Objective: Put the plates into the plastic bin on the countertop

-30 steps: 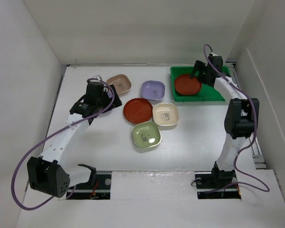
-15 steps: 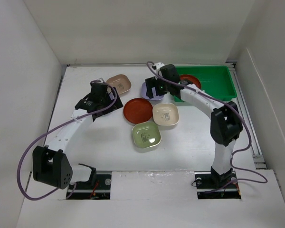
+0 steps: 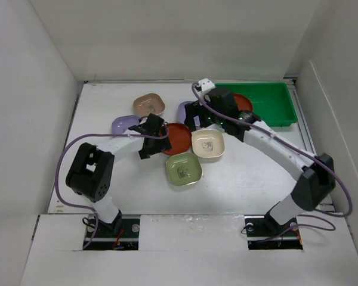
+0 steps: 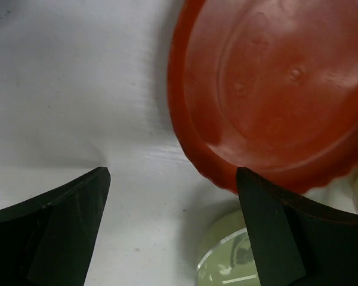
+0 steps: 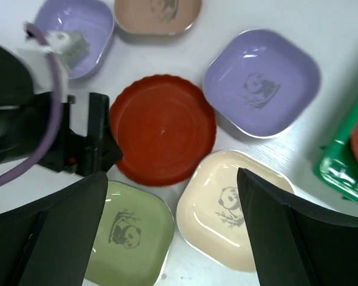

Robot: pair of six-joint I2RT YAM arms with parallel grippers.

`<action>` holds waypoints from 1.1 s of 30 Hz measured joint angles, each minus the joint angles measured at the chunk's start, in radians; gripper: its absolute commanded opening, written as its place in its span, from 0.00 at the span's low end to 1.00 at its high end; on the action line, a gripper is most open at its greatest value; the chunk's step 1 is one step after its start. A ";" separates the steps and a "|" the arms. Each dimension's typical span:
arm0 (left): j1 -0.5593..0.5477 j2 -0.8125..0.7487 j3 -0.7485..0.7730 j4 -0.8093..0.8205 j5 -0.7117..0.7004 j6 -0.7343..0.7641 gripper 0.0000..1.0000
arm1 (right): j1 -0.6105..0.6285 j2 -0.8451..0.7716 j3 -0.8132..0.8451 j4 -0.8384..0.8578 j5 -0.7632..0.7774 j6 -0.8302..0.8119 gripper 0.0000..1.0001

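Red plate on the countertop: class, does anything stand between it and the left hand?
Nothing visible does. The open left hand is at the rim of the red plate, with only bare countertop between them.

Finishes I log from my two wrist cameras

Red plate [image 4: 274, 89]: smooth glossy plastic with faint moulded rings. Lilac dish [image 5: 262, 89], cream dish [image 5: 232, 208], pale green dish [image 5: 128, 232]: glossy, bright highlights, printed panda motifs. Bin [image 5: 340, 173]: shiny green plastic. Countertop [image 4: 77, 89]: white, matt, faintly streaked. My left fingers [image 4: 59, 226]: black, matt, smooth; my right fingers [image 5: 48, 238] likewise.
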 measured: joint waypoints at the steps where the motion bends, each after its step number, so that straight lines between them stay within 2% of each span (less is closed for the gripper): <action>1: -0.002 0.019 0.000 0.005 -0.009 -0.009 0.79 | 0.000 -0.046 -0.018 0.002 0.007 0.002 0.95; 4: 0.005 0.061 0.009 0.006 -0.043 -0.032 0.72 | -0.007 -0.170 -0.062 0.005 0.023 0.004 0.95; 5: 0.005 0.064 0.014 0.017 -0.050 -0.040 0.60 | -0.013 -0.204 -0.076 0.005 0.026 0.005 0.95; 9: 0.006 0.097 0.035 0.035 -0.088 -0.074 0.44 | -0.024 -0.301 -0.104 0.002 0.031 0.005 0.96; 12: 0.006 0.107 0.041 0.042 -0.115 -0.096 0.37 | -0.031 -0.338 -0.104 0.002 0.034 0.005 0.96; 18: 0.006 0.117 0.043 0.047 -0.149 -0.142 0.00 | -0.039 -0.370 -0.106 0.001 0.035 0.005 0.96; 25: 0.004 0.112 0.048 0.024 -0.209 -0.190 0.00 | -0.039 -0.395 -0.129 -0.006 0.033 0.005 0.96; 33: -0.029 0.000 0.137 -0.174 -0.380 -0.232 0.00 | -0.039 -0.395 -0.167 -0.002 0.002 0.000 0.96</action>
